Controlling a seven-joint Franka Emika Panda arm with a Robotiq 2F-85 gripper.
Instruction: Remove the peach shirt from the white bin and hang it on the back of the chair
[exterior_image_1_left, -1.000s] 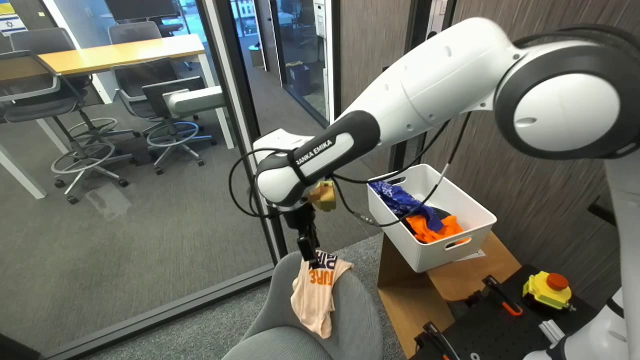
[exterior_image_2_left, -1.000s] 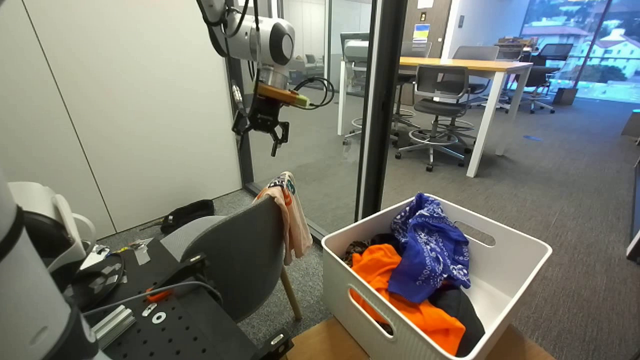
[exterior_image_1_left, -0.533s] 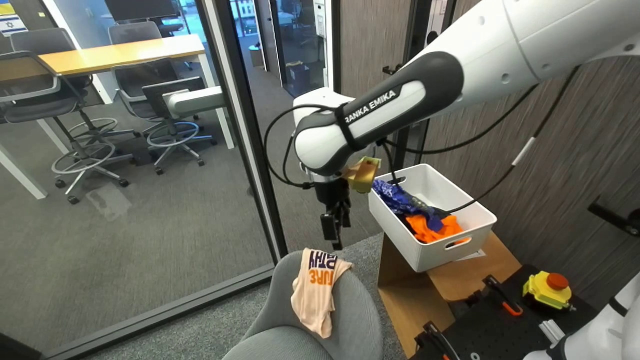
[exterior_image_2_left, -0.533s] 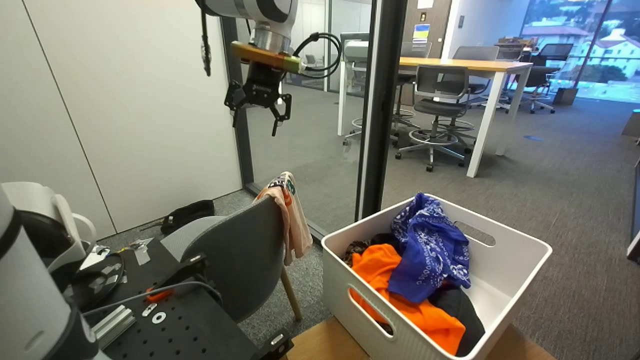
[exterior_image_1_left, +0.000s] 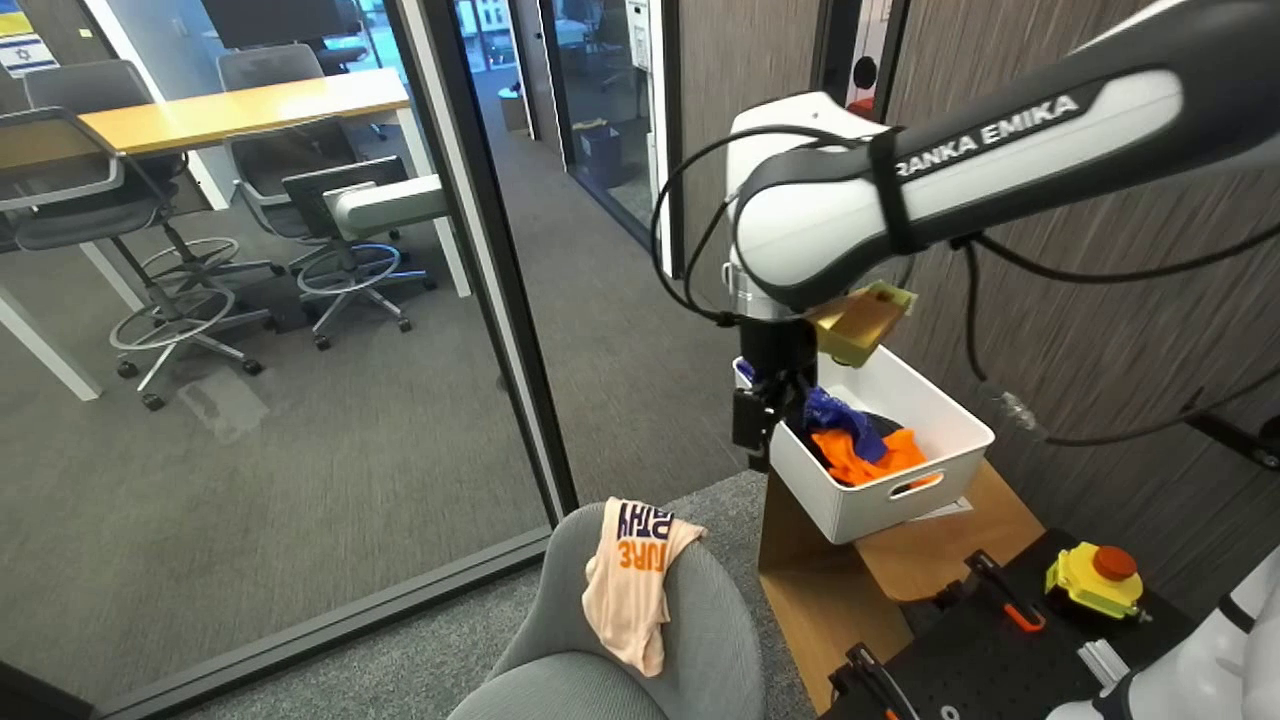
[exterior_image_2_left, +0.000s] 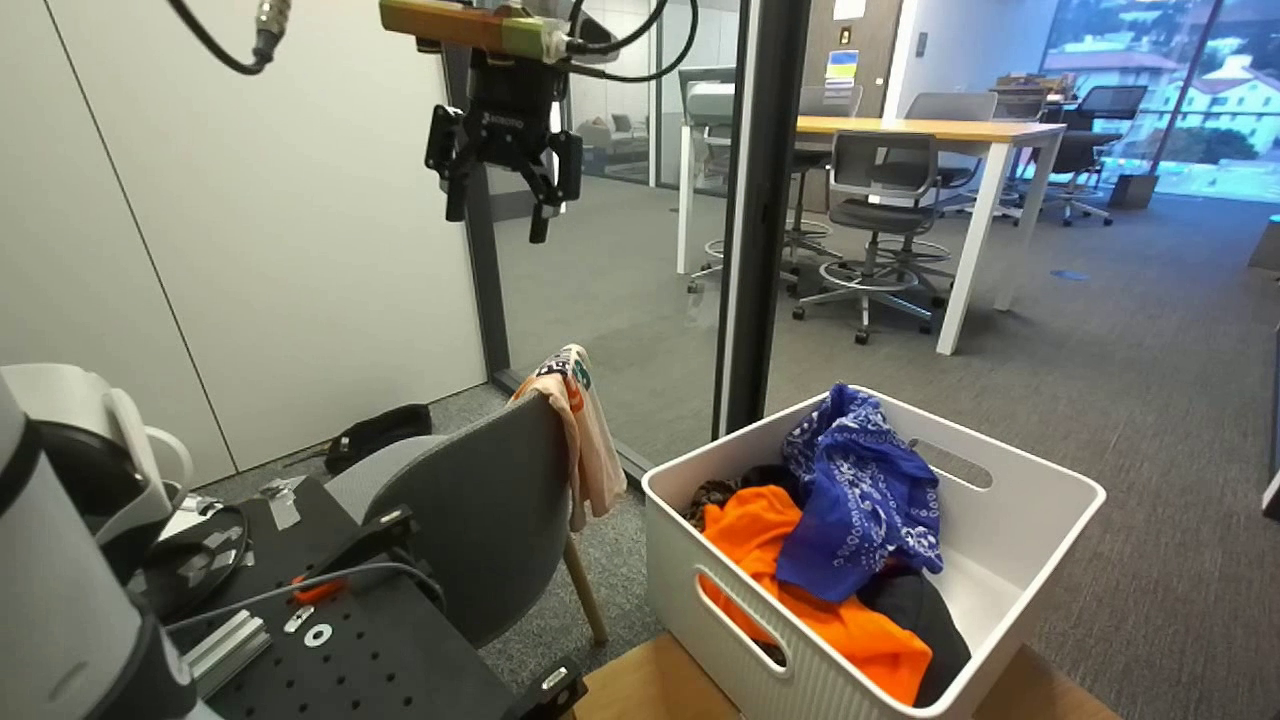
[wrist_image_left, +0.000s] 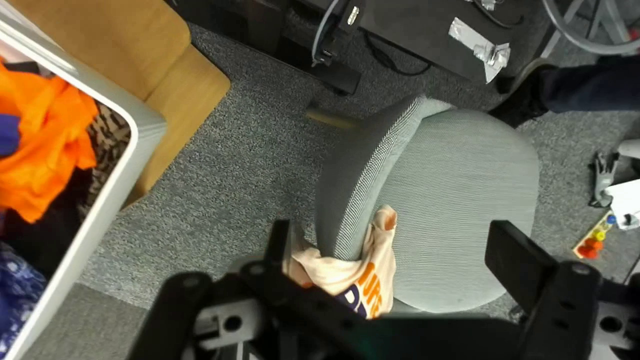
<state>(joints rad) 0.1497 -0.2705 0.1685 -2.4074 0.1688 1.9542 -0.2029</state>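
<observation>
The peach shirt with dark and orange print lies draped over the top of the grey chair's back. The shirt shows in both exterior views (exterior_image_1_left: 630, 605) (exterior_image_2_left: 592, 455) and the wrist view (wrist_image_left: 382, 250); the chair also shows in all three (exterior_image_1_left: 712, 620) (exterior_image_2_left: 480, 510) (wrist_image_left: 460, 200). The white bin (exterior_image_1_left: 860, 515) (exterior_image_2_left: 672, 545) (wrist_image_left: 145, 137) holds a blue bandana (exterior_image_2_left: 855, 500), an orange cloth (exterior_image_2_left: 760, 530) and dark cloths. My gripper (exterior_image_2_left: 498, 218) (wrist_image_left: 390, 245) is open and empty, above the chair back and apart from the shirt. In an exterior view it (exterior_image_1_left: 757, 440) overlaps the bin's near edge.
The bin stands on a wooden stand (exterior_image_1_left: 930, 555) beside the chair. A black perforated table (exterior_image_2_left: 350, 650) with tools and a yellow stop button (exterior_image_1_left: 1095, 580) lies near the robot base. A glass wall with a dark post (exterior_image_2_left: 765, 200) stands behind the chair.
My open gripper has risen and moved away from the shirt, towards the bin side in an exterior view. The shirt has stayed on the chair back.
</observation>
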